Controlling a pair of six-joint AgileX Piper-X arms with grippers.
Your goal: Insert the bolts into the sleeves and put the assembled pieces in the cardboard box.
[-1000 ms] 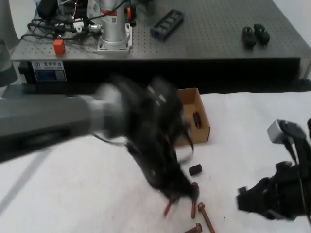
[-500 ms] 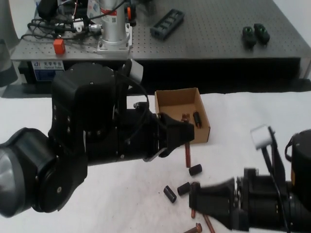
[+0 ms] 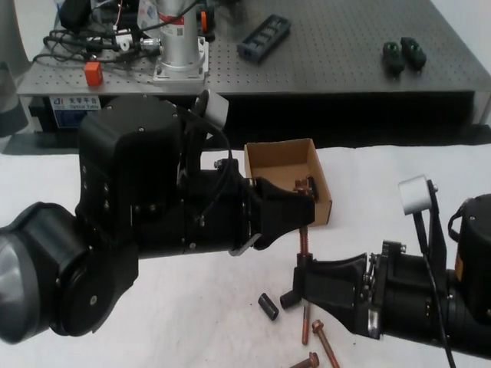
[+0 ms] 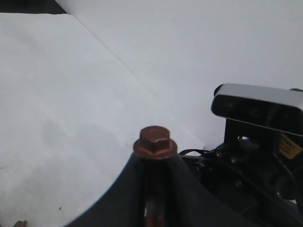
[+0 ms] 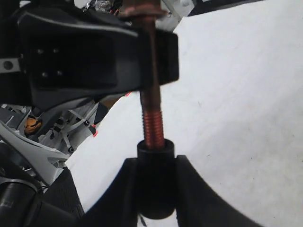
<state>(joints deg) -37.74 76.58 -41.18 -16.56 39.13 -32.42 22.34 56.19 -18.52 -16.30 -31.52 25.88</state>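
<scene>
My left gripper (image 3: 304,208) is shut on a copper bolt (image 3: 304,239) and holds it upright, head up, just in front of the cardboard box (image 3: 270,156). In the left wrist view the bolt's hex head (image 4: 155,142) sits on top of the closed left gripper (image 4: 154,163). My right gripper (image 3: 301,277) is shut on a black sleeve (image 5: 156,182) directly under the bolt. The bolt's threaded end (image 5: 153,127) meets the sleeve's mouth, between the right gripper's (image 5: 156,177) dark fingers.
Two loose black sleeves (image 3: 268,306) lie on the white cloth in front of the arms, with several copper bolts (image 3: 325,342) near the front edge. A dark piece shows inside the box behind the left gripper. A raised perforated bench with gear stands behind the box.
The left arm swung from the bolt pile up toward the box with a bolt. The right gripper came in from the right and rose until the sleeve met the bolt's tip.
</scene>
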